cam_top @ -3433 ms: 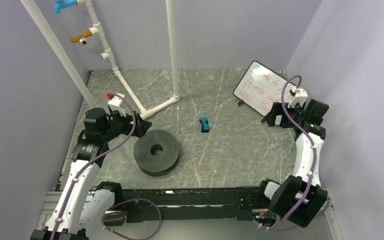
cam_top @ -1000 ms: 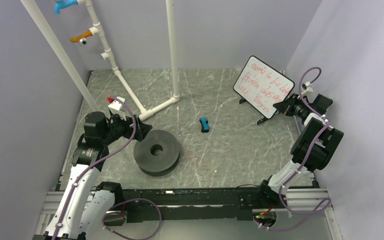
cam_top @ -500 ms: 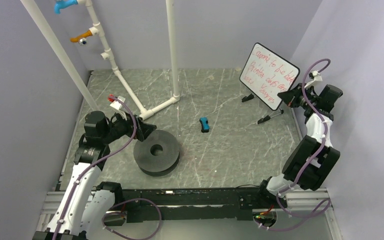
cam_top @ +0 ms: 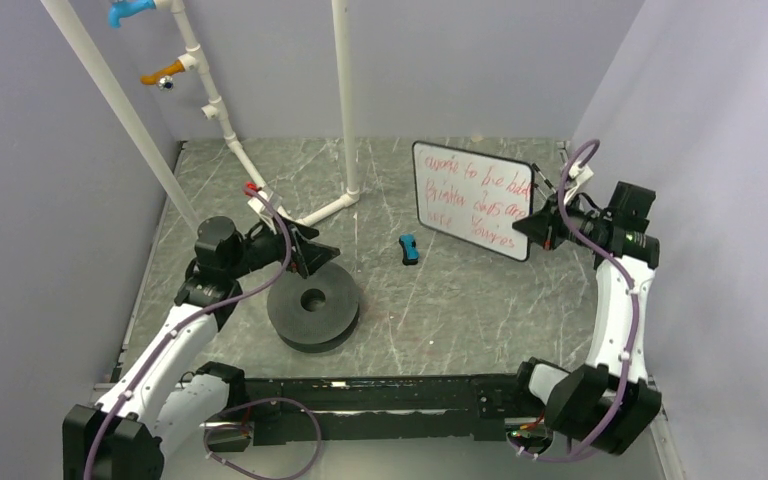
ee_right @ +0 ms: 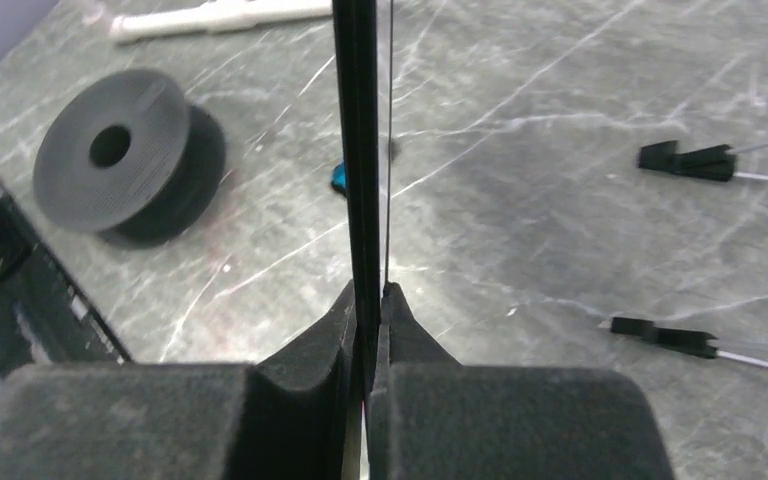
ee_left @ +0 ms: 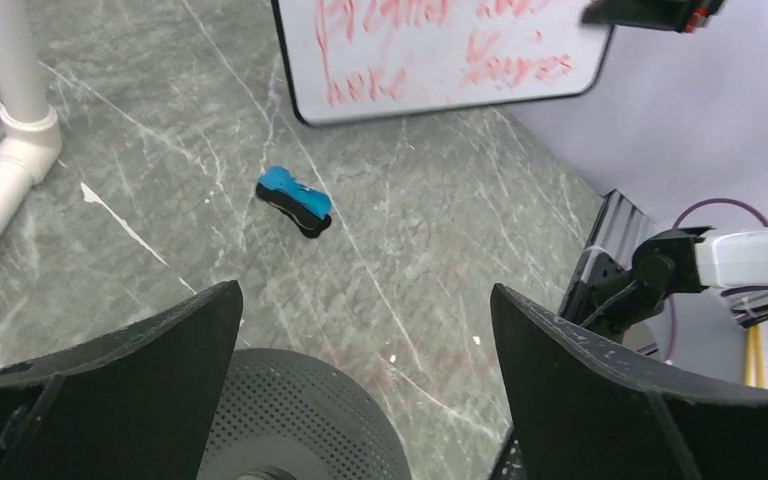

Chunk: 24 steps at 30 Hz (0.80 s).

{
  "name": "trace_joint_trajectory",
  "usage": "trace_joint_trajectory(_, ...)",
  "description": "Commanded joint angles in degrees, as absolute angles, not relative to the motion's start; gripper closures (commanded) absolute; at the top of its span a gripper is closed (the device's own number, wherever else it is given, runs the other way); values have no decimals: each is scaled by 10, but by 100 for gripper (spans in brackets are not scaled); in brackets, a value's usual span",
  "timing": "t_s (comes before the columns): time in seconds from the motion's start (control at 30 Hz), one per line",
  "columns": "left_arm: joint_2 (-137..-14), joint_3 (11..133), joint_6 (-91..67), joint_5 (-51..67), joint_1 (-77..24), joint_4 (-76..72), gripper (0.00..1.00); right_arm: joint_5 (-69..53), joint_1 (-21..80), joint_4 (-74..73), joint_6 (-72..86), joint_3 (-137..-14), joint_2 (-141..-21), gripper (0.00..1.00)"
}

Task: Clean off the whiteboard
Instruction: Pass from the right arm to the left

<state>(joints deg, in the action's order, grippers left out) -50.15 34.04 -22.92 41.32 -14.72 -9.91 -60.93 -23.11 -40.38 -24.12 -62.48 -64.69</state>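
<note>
Top view: my right arm reaches inward, right gripper [cam_top: 538, 224] pinching the whiteboard [cam_top: 470, 198] upright, beyond the black disc's [cam_top: 312, 305] right side.
Left wrist: my left gripper [ee_left: 365, 300] spread wide over that disc.
Right wrist: whiteboard edge-on, clamped.

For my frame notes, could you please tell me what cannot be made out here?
Red handwriting on the white rectangular whiteboard: too small to read reliably in top external; upper lines cut by the frame's top edge in left wrist; board edge-on in right wrist.
Small blue-and-black eraser block: mostly hidden behind the board in right wrist.
Black perforated disc: partly covered by the left gripper in left wrist.
</note>
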Motion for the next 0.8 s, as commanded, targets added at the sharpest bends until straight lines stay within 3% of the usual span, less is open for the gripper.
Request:
trace_joint_trajectory(0.0, -532, 348, -190, 440, -148, -180, 1, -687, -215, -542, -394, -625, -601, 100)
trace_joint_trajectory(0.13, -584, 342, -211, 461, -149, -273, 1, -714, -173, -582, -425, -625, -587, 100)
trace_joint_trajectory(0.3, -624, 307, -294, 471, -152, -403, 1, -698, -121, -525, -339, -629, -579, 100)
trace_joint_trajectory(0.53, -616, 265, -268, 445, -155, -421, 1, -762, -100, -576, -317, -725, -613, 100)
trace_joint_trajectory(0.77, -647, 224, -341, 449, -155, -560, 1, -783, -84, -461, -150, -756, -613, 100)
